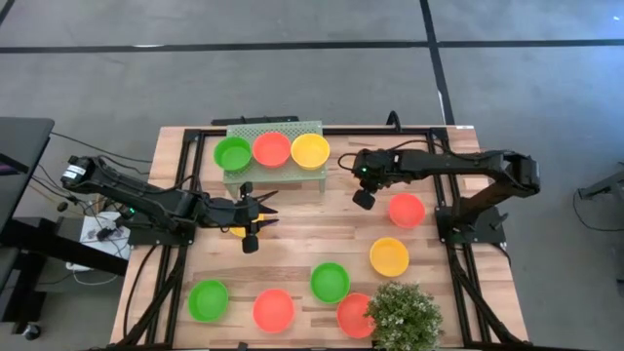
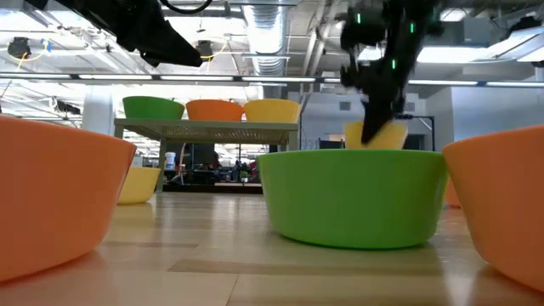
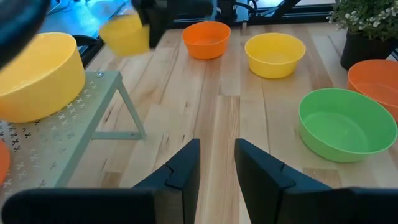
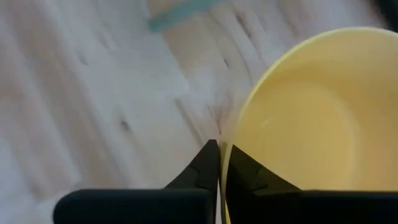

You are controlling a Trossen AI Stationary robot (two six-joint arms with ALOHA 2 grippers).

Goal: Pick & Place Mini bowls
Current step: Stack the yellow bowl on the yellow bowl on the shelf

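Observation:
My right gripper [image 4: 219, 158] [image 1: 363, 198] is shut on a yellow mini bowl [image 2: 375, 136] [image 3: 124, 34], held in the air to the right of the pale green stand [image 1: 274, 172]. The gripper hides this bowl in the high view. A green [image 1: 232, 153], a red [image 1: 272, 149] and a yellow bowl [image 1: 310, 151] sit on the stand. My left gripper [image 3: 216, 165] [image 1: 265, 215] hangs open in front of the stand, above another yellow bowl [image 2: 140, 184] on the table. Several more bowls stand on the table's near and right parts. My right gripper pinches the yellow bowl's rim [image 4: 231, 140], one finger on the inner side and one on the outer. The fingers come from above, pointing down. The bowl is lifted clear of the table and hangs below them [image 2: 375, 136].
On the table stand a red bowl [image 1: 406, 210], a yellow [image 1: 389, 256], two green [image 1: 330, 282] [image 1: 208, 299] and two red [image 1: 273, 310] [image 1: 354, 314]. A bushy plant [image 1: 404, 314] is at the near right corner. Bare wood lies between the stand and the near bowls.

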